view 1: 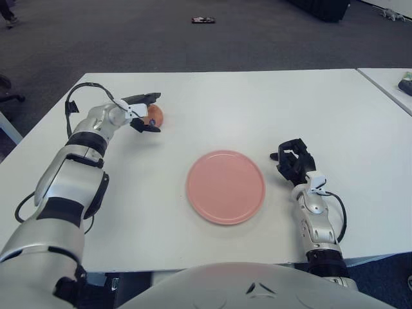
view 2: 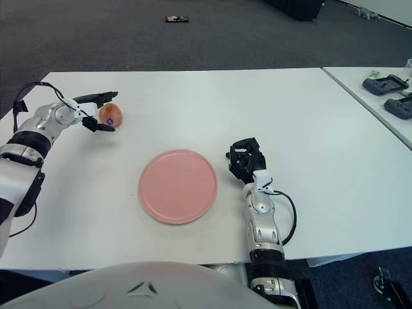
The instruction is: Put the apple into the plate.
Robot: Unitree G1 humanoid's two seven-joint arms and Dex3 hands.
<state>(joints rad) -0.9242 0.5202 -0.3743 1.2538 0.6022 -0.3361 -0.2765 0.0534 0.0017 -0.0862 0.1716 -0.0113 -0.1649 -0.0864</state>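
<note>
A small reddish-orange apple (view 1: pixel 155 114) sits on the white table (view 1: pixel 257 109) at the far left. My left hand (view 1: pixel 143 112) is right beside it, fingers spread around its near side, one above and one below; I cannot tell whether they touch it. The apple also shows in the right eye view (view 2: pixel 111 114). A pink plate (view 1: pixel 226 187) lies flat and empty at the table's middle, well to the right of the apple. My right hand (view 1: pixel 295 161) shows just right of the plate with fingers curled, holding nothing.
A second white table (view 2: pixel 380 103) stands at the right with dark devices (view 2: pixel 385 84) on it. A small dark object (view 1: pixel 203 20) lies on the grey carpet beyond the table. The near table edge is at the bottom.
</note>
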